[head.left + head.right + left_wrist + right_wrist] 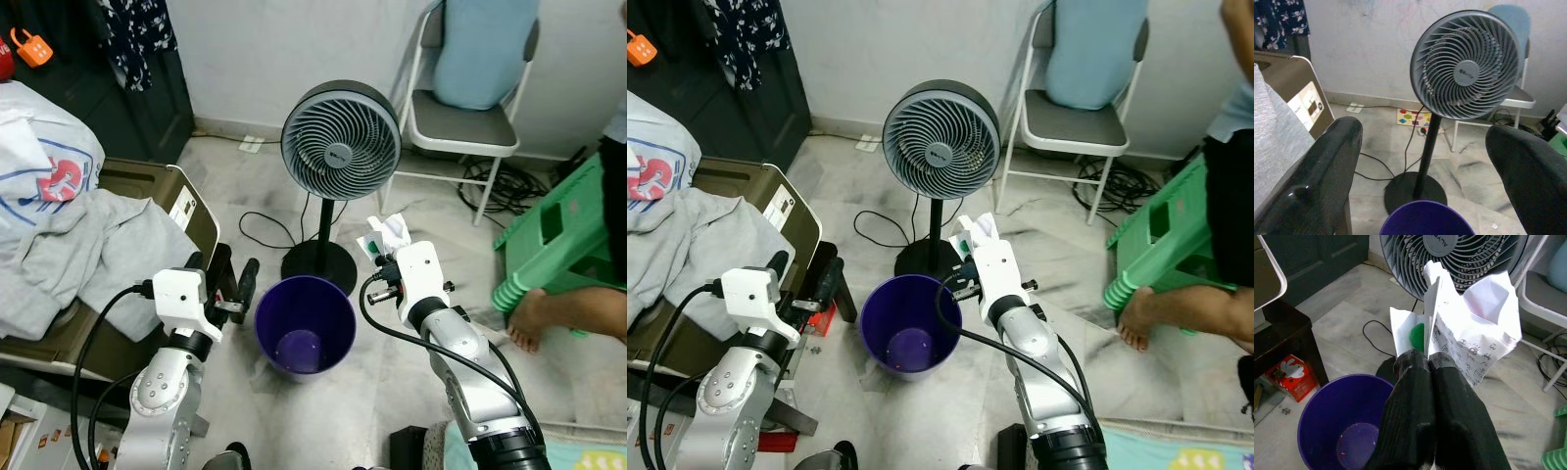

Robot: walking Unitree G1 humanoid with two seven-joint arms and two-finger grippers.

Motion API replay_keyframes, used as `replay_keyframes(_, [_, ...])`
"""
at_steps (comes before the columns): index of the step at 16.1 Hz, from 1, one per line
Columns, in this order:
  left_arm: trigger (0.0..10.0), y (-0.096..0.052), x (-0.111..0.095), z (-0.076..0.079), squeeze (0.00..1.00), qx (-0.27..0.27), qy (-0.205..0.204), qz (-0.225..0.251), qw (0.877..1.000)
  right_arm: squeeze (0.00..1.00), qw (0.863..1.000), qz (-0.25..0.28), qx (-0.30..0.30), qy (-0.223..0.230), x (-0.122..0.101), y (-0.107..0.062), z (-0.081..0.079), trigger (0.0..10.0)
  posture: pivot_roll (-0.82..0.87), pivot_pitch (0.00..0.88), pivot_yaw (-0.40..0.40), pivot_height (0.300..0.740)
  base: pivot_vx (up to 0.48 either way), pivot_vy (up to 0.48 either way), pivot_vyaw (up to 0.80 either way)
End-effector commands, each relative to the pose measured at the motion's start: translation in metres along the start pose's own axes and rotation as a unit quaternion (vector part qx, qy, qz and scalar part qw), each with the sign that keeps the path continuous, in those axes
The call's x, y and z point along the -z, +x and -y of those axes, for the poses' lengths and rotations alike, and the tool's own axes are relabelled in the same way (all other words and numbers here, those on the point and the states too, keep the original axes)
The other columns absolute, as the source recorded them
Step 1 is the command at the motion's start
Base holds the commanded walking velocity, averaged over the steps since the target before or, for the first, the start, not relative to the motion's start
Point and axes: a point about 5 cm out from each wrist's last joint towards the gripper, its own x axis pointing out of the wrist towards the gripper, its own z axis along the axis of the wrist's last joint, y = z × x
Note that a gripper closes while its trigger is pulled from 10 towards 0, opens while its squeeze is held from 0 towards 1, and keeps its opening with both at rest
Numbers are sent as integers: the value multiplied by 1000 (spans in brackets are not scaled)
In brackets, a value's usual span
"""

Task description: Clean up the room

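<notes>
One crumpled paper wrapper [1469,328] sits pinched between the closed fingers of the right hand [384,247], just right of centre in the head view. The purple bin [305,324] stands below and left of it, nearer this hand's load; the left hand [235,279] hovers wide, holding nothing.

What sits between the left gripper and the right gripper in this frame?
In the left eye view, the purple bin stands on the floor between the open left gripper and the right gripper, which pinches crumpled paper.
</notes>
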Motion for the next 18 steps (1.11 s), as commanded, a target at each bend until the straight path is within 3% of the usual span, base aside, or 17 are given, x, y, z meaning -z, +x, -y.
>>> replay_keyframes(1, [10000,-2,3,1,0,5,5,-8,1000,0,1000,-3,6,-1,2,-1,2,10000,-129,158,-25,740,311,0,0])
replay_keyframes(18, [10000,-2,5,0,0,3,5,-15,1000,0,1000,5,-3,-8,0,-1,-1,10000,-129,161,-23,740,356,0,0])
